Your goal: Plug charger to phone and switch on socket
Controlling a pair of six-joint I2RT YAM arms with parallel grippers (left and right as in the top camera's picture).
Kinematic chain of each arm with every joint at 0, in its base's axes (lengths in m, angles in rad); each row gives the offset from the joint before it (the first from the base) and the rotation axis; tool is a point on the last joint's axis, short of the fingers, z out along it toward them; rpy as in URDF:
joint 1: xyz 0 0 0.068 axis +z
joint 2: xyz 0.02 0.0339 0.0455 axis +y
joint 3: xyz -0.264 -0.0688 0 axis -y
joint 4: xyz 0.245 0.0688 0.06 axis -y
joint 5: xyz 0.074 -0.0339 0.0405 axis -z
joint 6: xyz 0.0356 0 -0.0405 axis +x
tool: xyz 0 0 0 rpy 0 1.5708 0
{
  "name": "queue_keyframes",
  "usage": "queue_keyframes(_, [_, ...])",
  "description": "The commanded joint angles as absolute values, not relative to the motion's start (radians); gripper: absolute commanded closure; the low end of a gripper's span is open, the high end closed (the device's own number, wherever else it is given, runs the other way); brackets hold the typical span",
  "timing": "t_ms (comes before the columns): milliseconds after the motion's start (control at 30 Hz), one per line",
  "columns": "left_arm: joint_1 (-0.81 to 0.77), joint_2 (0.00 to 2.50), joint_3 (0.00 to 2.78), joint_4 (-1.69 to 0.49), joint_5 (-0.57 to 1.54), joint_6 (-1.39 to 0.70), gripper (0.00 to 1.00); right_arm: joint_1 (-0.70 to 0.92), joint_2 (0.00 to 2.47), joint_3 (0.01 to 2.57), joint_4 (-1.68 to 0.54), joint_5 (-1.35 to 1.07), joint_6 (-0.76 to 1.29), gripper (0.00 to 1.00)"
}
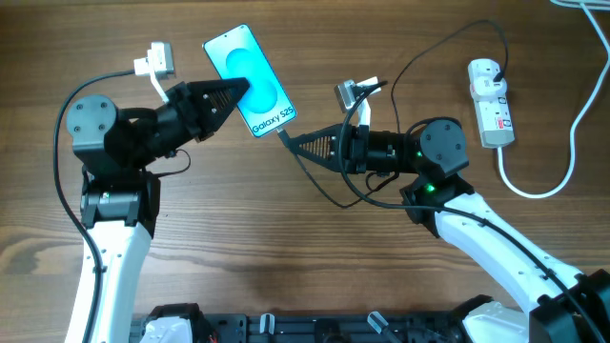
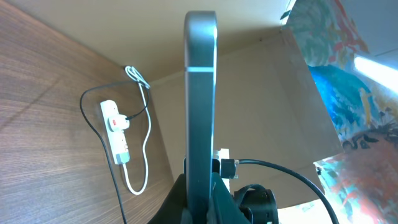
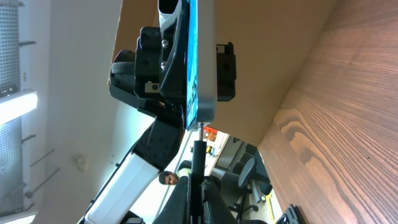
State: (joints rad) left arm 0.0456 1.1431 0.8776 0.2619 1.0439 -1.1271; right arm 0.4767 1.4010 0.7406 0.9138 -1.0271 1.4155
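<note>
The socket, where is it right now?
In the overhead view the socket lies at the table's upper right, past the right arm, its white lead looping beside it.

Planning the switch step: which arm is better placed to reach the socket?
Right, likely. The socket lies on that side; the left gripper is shut on the phone, farther away.

Turquoise-screened phone point(image 1: 250, 81) tilted, charger point(image 3: 198, 152) tip at its bottom edge; white socket point(image 1: 490, 102) well apart.
</note>
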Motion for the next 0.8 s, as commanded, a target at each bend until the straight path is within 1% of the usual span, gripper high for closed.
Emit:
queue_keyframes(0, [0.041, 1.145, 0.883, 0.271, 1.042, -1.107, 0.96, 0.474, 1.382, 0.742, 0.916, -1.007, 1.398, 0.95])
queue_keyframes(767, [0.041, 1.145, 0.883, 0.271, 1.042, -1.106, 0.96, 0.474, 1.382, 0.742, 0.919, -1.039, 1.394, 0.96])
